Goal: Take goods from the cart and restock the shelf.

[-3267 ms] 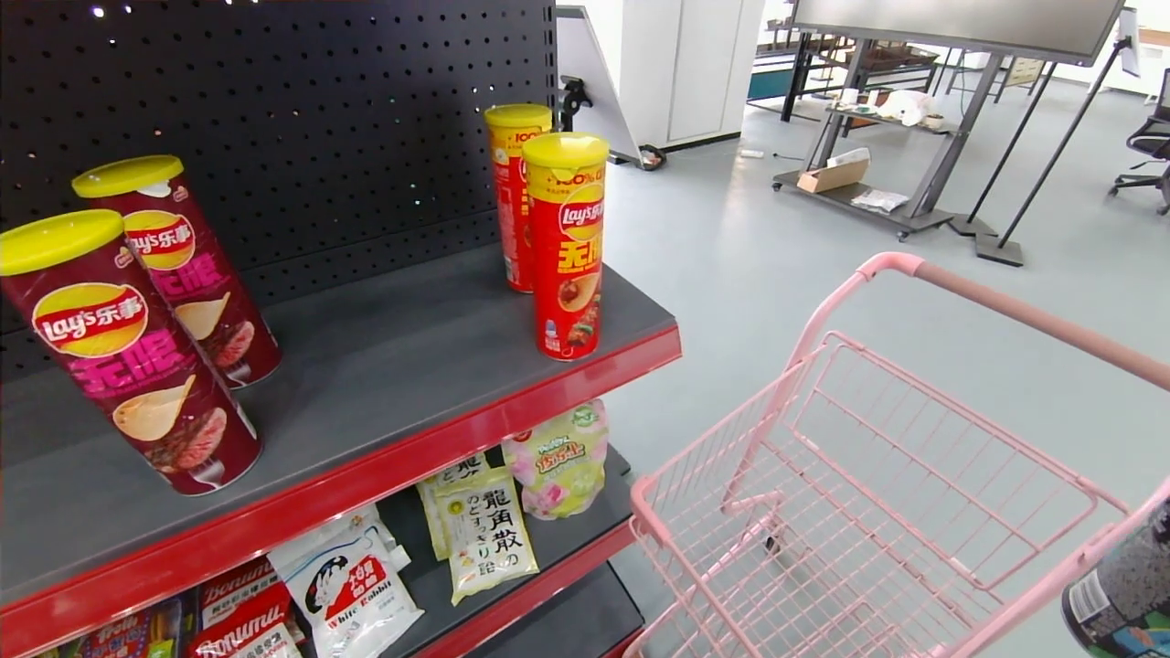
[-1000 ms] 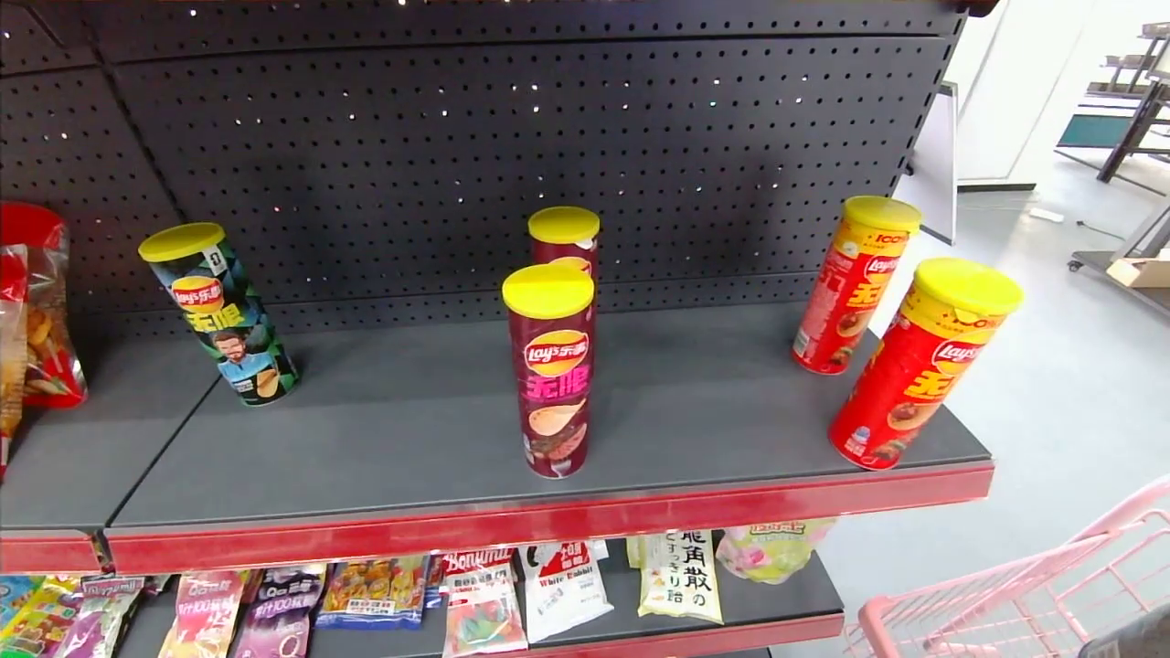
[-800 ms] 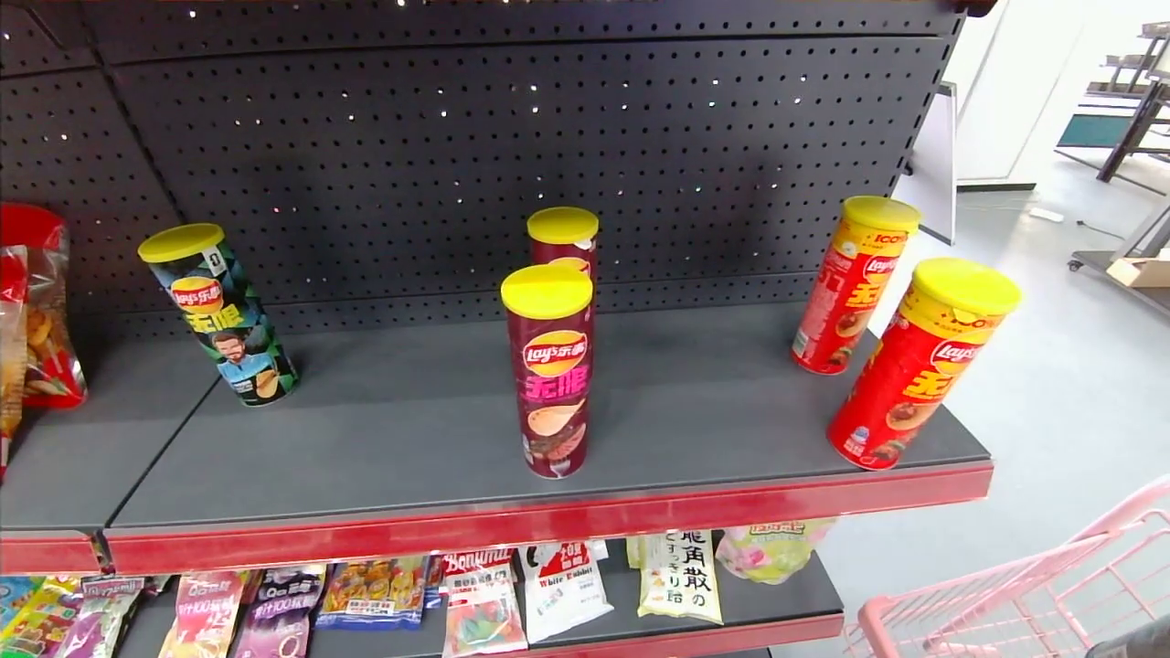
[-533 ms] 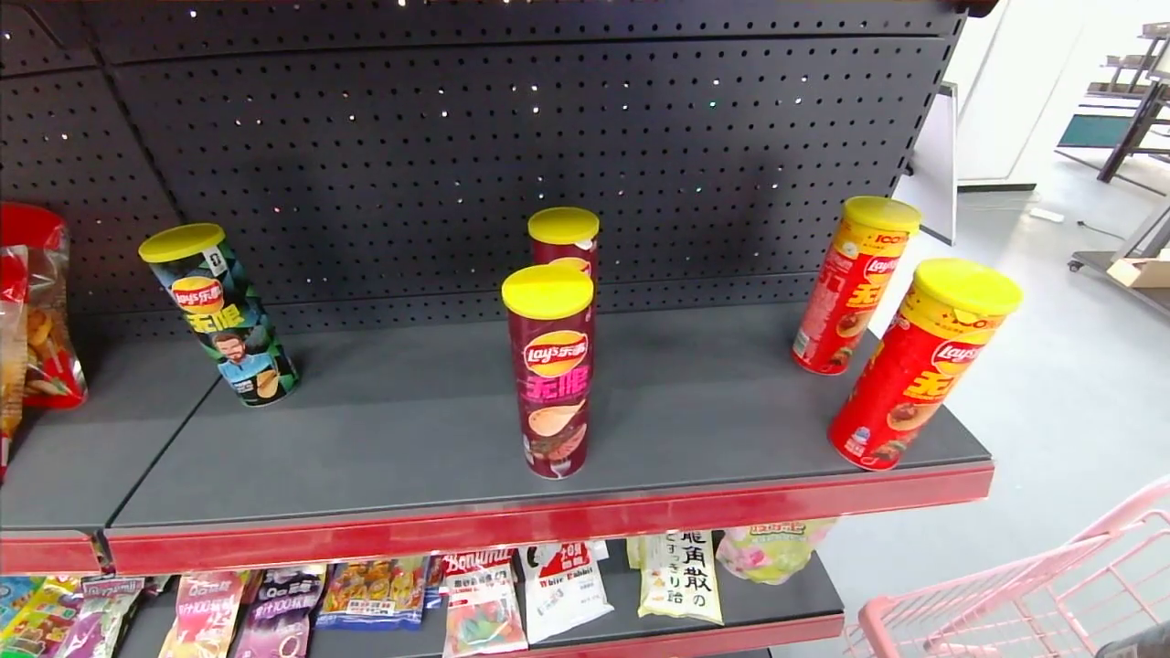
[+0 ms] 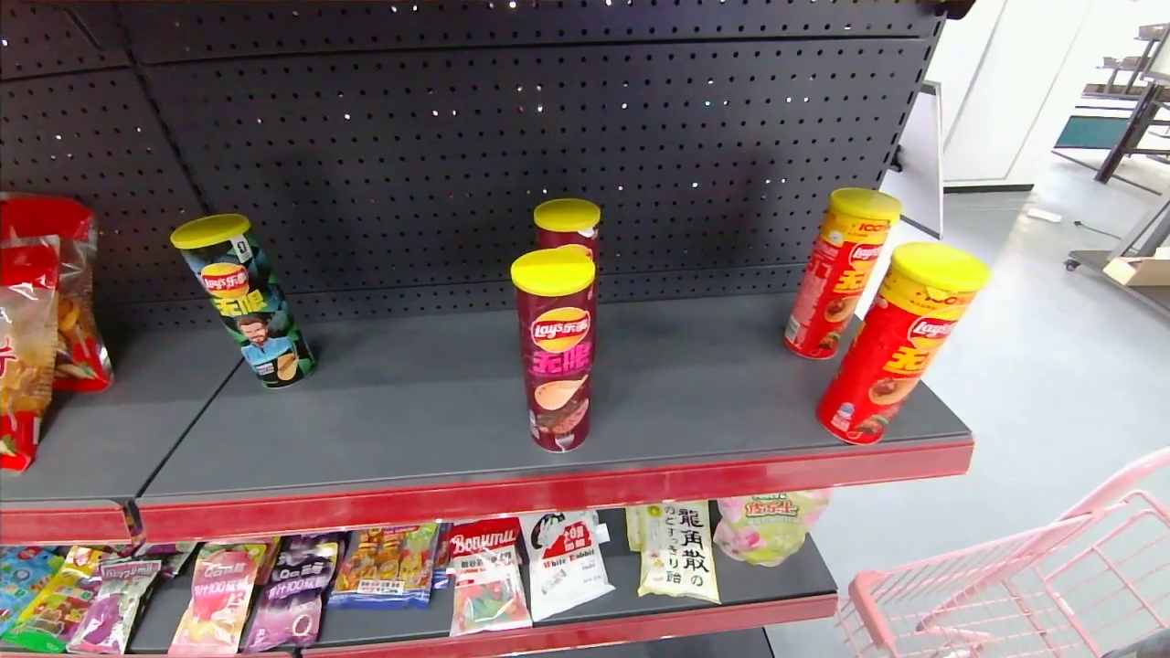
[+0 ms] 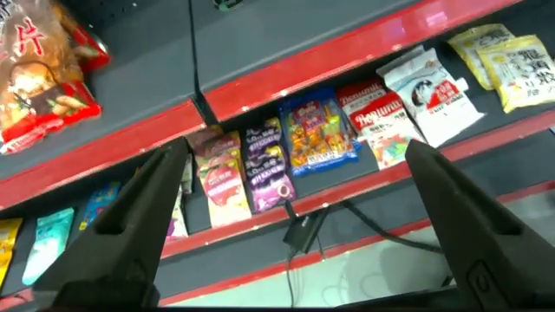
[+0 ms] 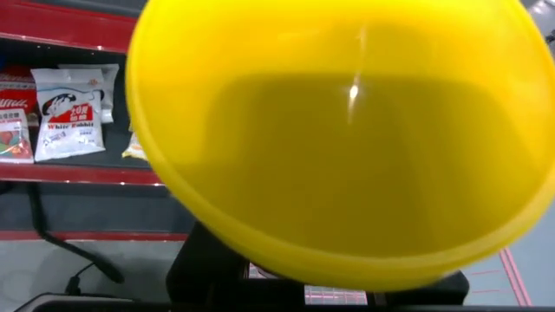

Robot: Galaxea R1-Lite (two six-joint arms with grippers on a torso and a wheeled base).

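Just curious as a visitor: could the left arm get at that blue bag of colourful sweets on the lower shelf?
Probably yes: the left gripper faces the blue bag of colourful sweets with fingers open; the bag lies at the lower shelf front edge, nothing between.

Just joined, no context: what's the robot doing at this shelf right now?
Restocking. The right arm holds a can with a yellow plastic lid low in front of the shelving, not yet placed. The left gripper is open and empty, facing the lower shelf's snack bags. On the dark grey upper shelf five tall chip cans stand upright: one green-and-black, two maroon, two red. The pink wire cart sits at the right.
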